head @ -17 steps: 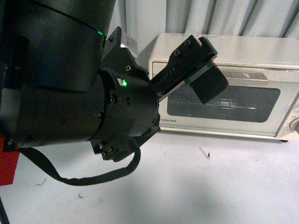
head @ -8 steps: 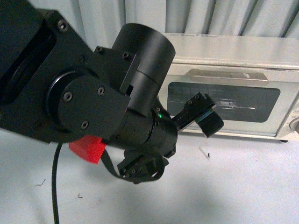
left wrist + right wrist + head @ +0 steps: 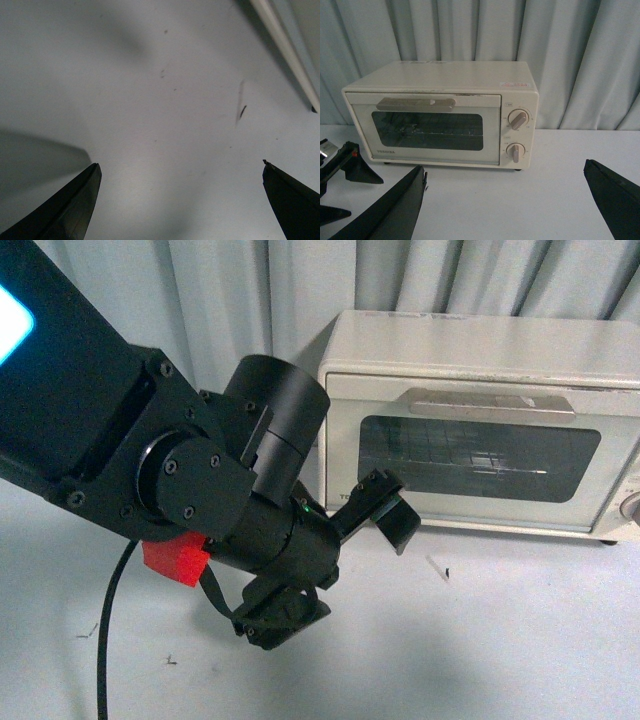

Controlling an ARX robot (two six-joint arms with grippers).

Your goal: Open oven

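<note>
The cream-white oven [image 3: 480, 430] stands against the curtain with its dark glass door shut and its flat silver handle [image 3: 490, 403] along the door's top. My left gripper [image 3: 385, 508] is open and low, just in front of the door's lower left corner, not touching it. In the left wrist view its open fingers [image 3: 75, 205] frame bare table, with the oven's bottom edge [image 3: 282, 42] in one corner. My right gripper [image 3: 505, 167] is open and set back from the oven [image 3: 440, 115], facing the handle [image 3: 415, 103] and two knobs [image 3: 518, 120].
A pale grey curtain [image 3: 230, 300] hangs behind the oven. The white table [image 3: 480, 640] carries small dark specks. The bulky left arm [image 3: 180, 470] with its cable fills the left of the front view. The right wrist view shows the left gripper's fingers [image 3: 350, 165].
My left arm has drawn back and dropped. Its gripper went from in front of the door window down and left to the door's lower left corner.
</note>
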